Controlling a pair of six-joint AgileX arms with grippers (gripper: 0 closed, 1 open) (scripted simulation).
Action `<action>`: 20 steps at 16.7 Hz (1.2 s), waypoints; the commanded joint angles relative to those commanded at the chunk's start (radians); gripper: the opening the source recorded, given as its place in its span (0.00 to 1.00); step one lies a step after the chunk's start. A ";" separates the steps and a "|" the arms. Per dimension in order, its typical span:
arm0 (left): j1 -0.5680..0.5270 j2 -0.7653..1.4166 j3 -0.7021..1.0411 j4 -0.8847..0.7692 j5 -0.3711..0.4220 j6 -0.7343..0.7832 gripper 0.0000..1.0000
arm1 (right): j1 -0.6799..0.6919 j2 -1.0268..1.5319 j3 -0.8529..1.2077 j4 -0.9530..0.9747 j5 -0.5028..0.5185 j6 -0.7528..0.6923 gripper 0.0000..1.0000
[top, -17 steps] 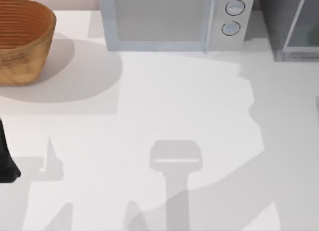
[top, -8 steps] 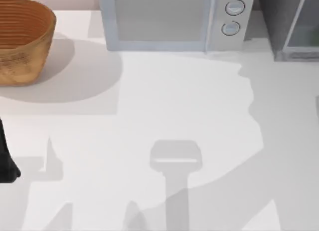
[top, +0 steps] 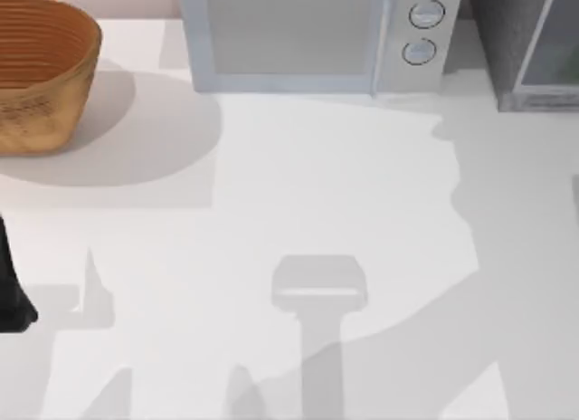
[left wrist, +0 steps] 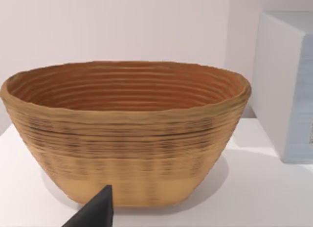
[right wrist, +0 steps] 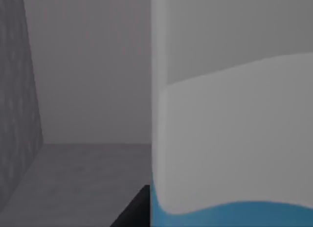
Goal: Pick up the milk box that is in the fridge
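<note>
Left of the fridge (top: 529,44), my left gripper (left wrist: 95,212) idles by the basket (top: 41,71). Inside the fridge, my right gripper (right wrist: 134,210) sits against the milk box (right wrist: 230,139); grip cannot be told. Best to centre the carton, then squeeze gently.

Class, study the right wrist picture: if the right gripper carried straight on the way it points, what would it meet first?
Most likely the white-topped, sky-blue milk box, looming close ahead inside the dark grey fridge. The fridge's back wall lies beyond it, though exact depth is unclear.
</note>
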 joint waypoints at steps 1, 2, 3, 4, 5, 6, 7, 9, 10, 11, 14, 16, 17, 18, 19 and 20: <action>0.000 0.000 0.000 0.000 0.000 0.000 1.00 | 0.000 0.000 0.000 0.000 0.000 0.000 0.02; 0.000 0.000 0.000 0.000 0.000 0.000 1.00 | 0.000 0.000 0.000 0.000 0.000 0.000 0.00; 0.000 0.000 0.000 0.000 0.000 0.000 1.00 | 0.000 0.000 0.000 0.000 0.000 0.000 0.00; 0.000 0.000 0.000 0.000 0.000 0.000 1.00 | 0.000 0.000 0.000 0.000 0.000 0.000 0.00; 0.000 0.000 0.000 0.000 0.000 0.000 1.00 | 0.000 0.000 0.000 0.000 0.000 0.000 0.00; 0.000 0.000 0.000 0.000 0.000 0.000 1.00 | 0.000 0.000 0.000 0.000 0.000 0.000 0.00; 0.000 0.000 0.000 0.000 0.000 0.000 1.00 | 0.000 0.000 0.000 0.000 0.000 0.000 0.00; 0.000 0.000 0.000 0.000 0.000 0.000 1.00 | 0.000 0.000 0.000 0.000 0.000 0.000 0.00; 0.000 0.000 0.000 0.000 0.000 0.000 1.00 | -0.003 -0.002 -0.001 0.000 0.000 0.001 0.00; 0.000 0.000 0.000 0.000 0.000 0.000 1.00 | -0.003 -0.005 0.000 -0.003 0.000 0.002 0.00; 0.000 0.000 0.000 0.000 0.000 0.000 1.00 | -0.003 -0.053 0.010 -0.057 0.000 0.002 0.00; 0.000 0.000 0.000 0.000 0.000 0.000 1.00 | -0.003 -0.082 0.016 -0.106 -0.001 0.002 0.00; 0.000 0.000 0.000 0.000 0.000 0.000 1.00 | -0.003 -0.101 0.021 -0.129 -0.001 0.002 0.00; 0.000 0.000 0.000 0.000 0.000 0.000 1.00 | -0.003 -0.119 0.026 -0.147 -0.002 0.003 0.00; 0.000 0.000 0.000 0.000 0.000 0.000 1.00 | -0.003 -0.129 0.031 -0.159 -0.002 0.003 0.00; 0.000 0.000 0.000 0.000 0.000 0.000 1.00 | -0.003 -0.131 0.032 -0.161 -0.002 0.003 0.00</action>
